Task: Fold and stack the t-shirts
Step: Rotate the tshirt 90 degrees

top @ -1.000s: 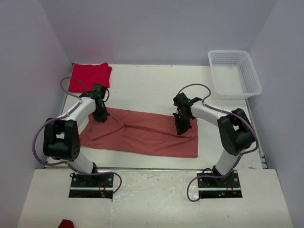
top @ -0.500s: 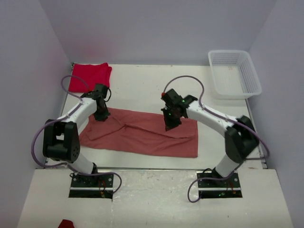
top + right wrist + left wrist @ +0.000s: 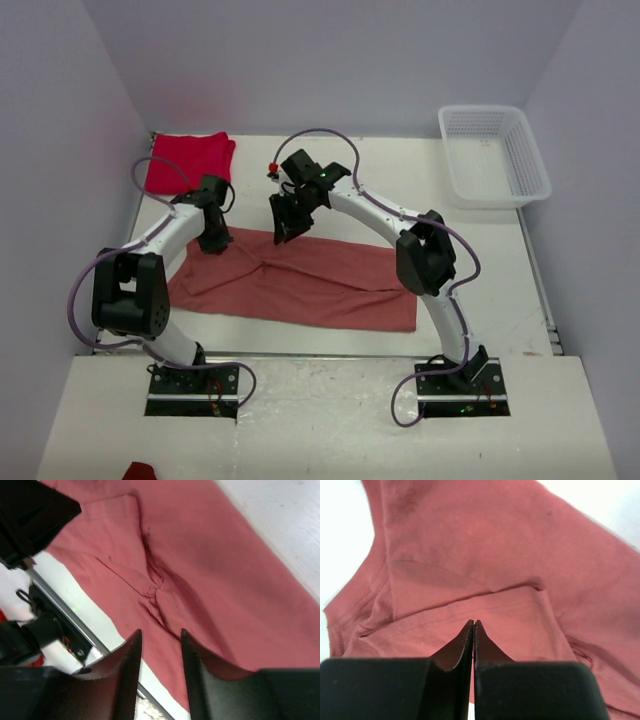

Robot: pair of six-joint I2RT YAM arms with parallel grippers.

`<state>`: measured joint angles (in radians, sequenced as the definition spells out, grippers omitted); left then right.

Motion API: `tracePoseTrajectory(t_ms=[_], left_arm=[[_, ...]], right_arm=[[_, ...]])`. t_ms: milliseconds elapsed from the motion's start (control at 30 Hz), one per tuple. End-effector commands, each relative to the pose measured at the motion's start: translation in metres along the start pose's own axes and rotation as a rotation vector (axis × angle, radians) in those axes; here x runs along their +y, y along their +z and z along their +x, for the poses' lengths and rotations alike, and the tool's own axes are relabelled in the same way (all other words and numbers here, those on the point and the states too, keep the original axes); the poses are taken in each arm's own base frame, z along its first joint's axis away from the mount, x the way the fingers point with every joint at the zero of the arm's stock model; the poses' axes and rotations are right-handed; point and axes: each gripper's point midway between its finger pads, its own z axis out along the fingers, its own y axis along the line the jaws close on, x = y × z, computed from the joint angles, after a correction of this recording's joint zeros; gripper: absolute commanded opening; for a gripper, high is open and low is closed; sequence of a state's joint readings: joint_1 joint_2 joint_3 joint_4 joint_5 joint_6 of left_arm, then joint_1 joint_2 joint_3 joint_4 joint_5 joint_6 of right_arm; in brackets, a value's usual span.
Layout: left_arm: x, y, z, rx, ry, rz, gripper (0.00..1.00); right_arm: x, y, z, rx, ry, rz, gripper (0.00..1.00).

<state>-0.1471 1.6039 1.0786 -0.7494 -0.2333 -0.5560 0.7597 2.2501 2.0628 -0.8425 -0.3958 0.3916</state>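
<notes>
Top external view: two t-shirts, one basket, two arms. The salmon-pink t-shirt lies spread as a long, creased band across the middle of the bench, running from 9 o'clock toward 4 o'clock. The red t-shirt sits folded in the 10 o'clock corner, apart from the pink one. The white mesh basket stands in the 2 o'clock corner, and both shirts lie outside it on the bench. The left fingers are at the pink shirt's far-left edge. In the left wrist view they are pressed together, tips over a folded sleeve seam, with no cloth showing between them. The right fingers reach across to 11 o'clock of the pink shirt, over its far edge. In the right wrist view they stand spread with a gap, nothing between them and wrinkled pink cloth below. The pink shirt's near hem runs close to the bench's 6 o'clock edge. Bare bench shows at 12 o'clock between the shirt and the back wall, and at 3 o'clock beyond its right end. The red shirt lies close to the left wall.
</notes>
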Motion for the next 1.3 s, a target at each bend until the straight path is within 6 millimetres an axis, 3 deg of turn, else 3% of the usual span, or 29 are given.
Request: tracePoseTrajectory(t_ms=[0, 67, 100, 167, 200, 233, 333, 400, 767, 1000, 1133, 1233, 1267], left_arm=[[-0.019, -0.024, -0.023, -0.077, 0.023, 0.111, 0.0], [-0.026, -0.025, -0.026, -0.086, 0.043, 0.151, 0.0], [-0.029, -0.027, -0.027, -0.092, 0.051, 0.167, 0.0], [-0.038, -0.03, -0.031, -0.104, 0.069, 0.221, 0.09], [-0.042, -0.032, -0.031, -0.107, 0.07, 0.24, 0.13], [-0.044, -0.033, -0.033, -0.112, 0.074, 0.251, 0.23], [-0.05, -0.031, -0.037, -0.122, 0.091, 0.276, 0.36], [-0.053, -0.026, -0.038, -0.117, 0.098, 0.283, 0.38], [-0.064, 0.002, -0.032, -0.054, 0.119, 0.283, 0.36], [-0.068, 0.015, -0.025, -0.02, 0.138, 0.27, 0.33], [-0.069, 0.02, -0.023, -0.012, 0.144, 0.267, 0.27], [-0.069, 0.021, -0.023, -0.009, 0.147, 0.265, 0.18], [-0.07, 0.021, -0.023, -0.009, 0.148, 0.266, 0.08]], right_arm=[[0.012, 0.01, 0.018, 0.099, -0.008, -0.087, 0.25], [0.004, 0.013, 0.021, 0.092, 0.0, -0.05, 0.02], [0.0, 0.012, 0.023, 0.091, 0.001, -0.033, 0.0], [-0.008, 0.005, 0.025, 0.076, -0.003, 0.016, 0.0], [-0.011, 0.004, 0.027, 0.076, -0.008, 0.034, 0.04], [-0.01, -0.005, 0.026, 0.059, -0.019, 0.041, 0.08], [-0.021, -0.021, 0.03, 0.043, -0.009, 0.07, 0.16], [-0.027, -0.025, 0.038, 0.047, 0.004, 0.08, 0.18], [-0.043, -0.08, 0.045, -0.059, 0.036, 0.116, 0.18], [-0.067, -0.107, 0.044, -0.115, 0.086, 0.136, 0.18], [-0.079, -0.11, 0.052, -0.116, 0.11, 0.147, 0.18], [-0.084, -0.11, 0.057, -0.114, 0.119, 0.151, 0.17], [-0.086, -0.109, 0.057, -0.117, 0.12, 0.152, 0.17]])
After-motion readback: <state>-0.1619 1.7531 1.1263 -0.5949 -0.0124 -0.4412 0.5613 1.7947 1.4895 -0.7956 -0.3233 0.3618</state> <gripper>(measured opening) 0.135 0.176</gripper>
